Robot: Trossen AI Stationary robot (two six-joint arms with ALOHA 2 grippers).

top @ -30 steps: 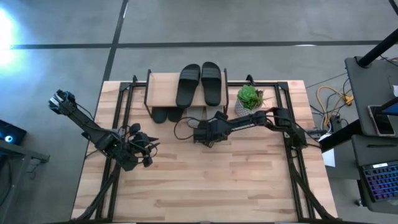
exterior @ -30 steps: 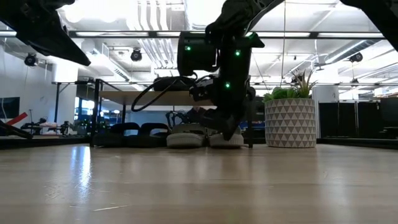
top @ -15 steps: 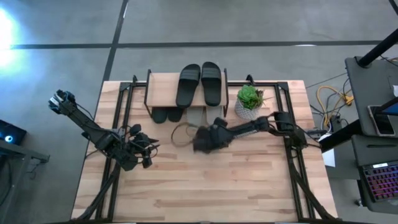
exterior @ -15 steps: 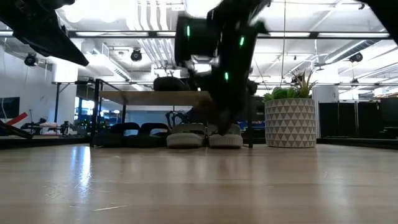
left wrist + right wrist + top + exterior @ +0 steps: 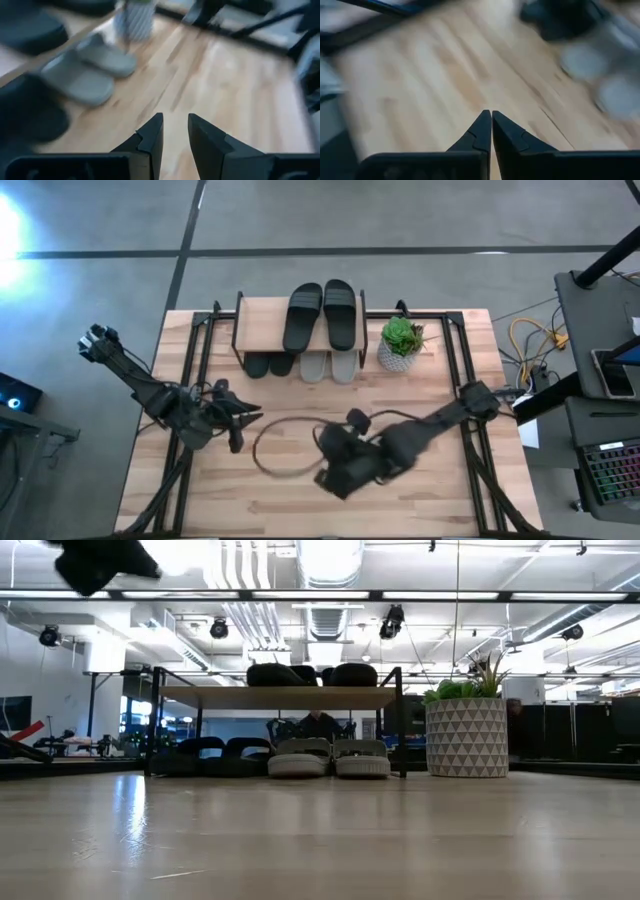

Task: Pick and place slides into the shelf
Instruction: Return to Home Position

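The left gripper [image 5: 175, 116] hovers over the left part of the tabletop [image 5: 300, 510], in front of the shelf's left end and apart from it. Its fingers [image 5: 150, 137] stand a narrow gap apart and hold nothing.

The shelf [image 5: 262, 320] stands at the far edge of the tabletop. Under its plank, at the left, lie the lower black slides [image 5: 270, 364], side by side, with only their front ends showing from above. On the right half of the plank sit the upper black slides [image 5: 320, 315], side by side and touching. Below them, on the tabletop under the shelf, rest the grey slides [image 5: 330, 366], side by side just to the right of the lower black slides. Just right of the shelf stands a potted plant [image 5: 400, 340] in a white patterned pot.

The right gripper [image 5: 491, 117] hangs over the middle of the tabletop, well in front of the shelf, its fingers pressed together and empty.
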